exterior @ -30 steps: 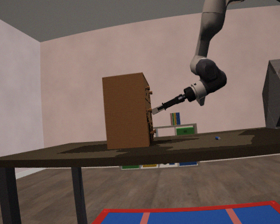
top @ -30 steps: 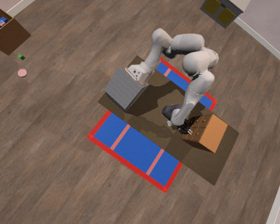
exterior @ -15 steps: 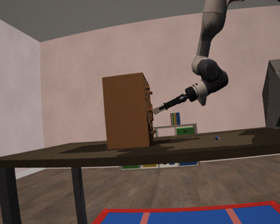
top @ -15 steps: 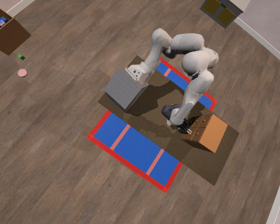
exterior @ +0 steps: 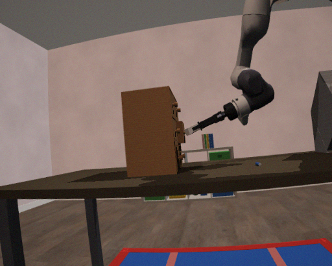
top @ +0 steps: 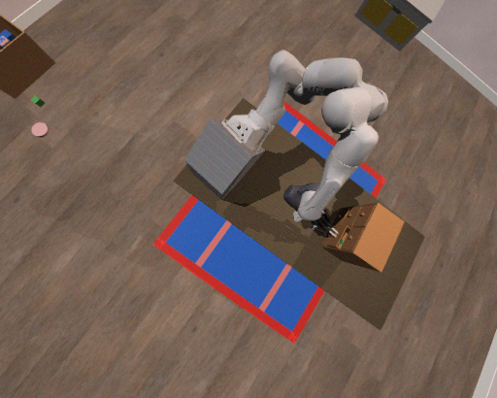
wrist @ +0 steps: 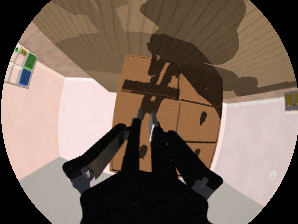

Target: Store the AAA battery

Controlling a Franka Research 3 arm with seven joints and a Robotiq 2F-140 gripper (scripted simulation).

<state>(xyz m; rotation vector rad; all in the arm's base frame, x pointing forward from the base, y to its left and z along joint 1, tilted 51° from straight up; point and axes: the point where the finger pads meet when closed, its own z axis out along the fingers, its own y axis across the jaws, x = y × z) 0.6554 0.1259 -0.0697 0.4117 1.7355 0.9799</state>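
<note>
Grasping claw [exterior: 188,131]: we find its black fingers clenched on a small round knob [exterior: 184,131] of one drawer, the arm reaching in from the right.
Chest [exterior: 148,130]: a small brown wooden chest of drawers, upright on the dark brown desk [exterior: 86,181], knobs facing the arm.
Drawer [exterior: 181,133]: a brown wooden tray at mid height, standing a little proud of the chest's front.
Exterior view only: we see the AAA battery [exterior: 257,163], a tiny blue cylinder lying on the desk, well apart from the chest and to the right of it.
Top view only: the claw [top: 329,227] meets the chest [top: 372,238] at its front, and a small green speck [top: 341,241] shows in the pulled-out drawer; we cannot tell what it is. We cannot make out the battery from above.
Wrist view only: the fingers stand close together against the chest's front [wrist: 193,110], which is partly in shadow; the knob is too small to pick out.
Battery's look: blue and very small; we can read no markings.
</note>
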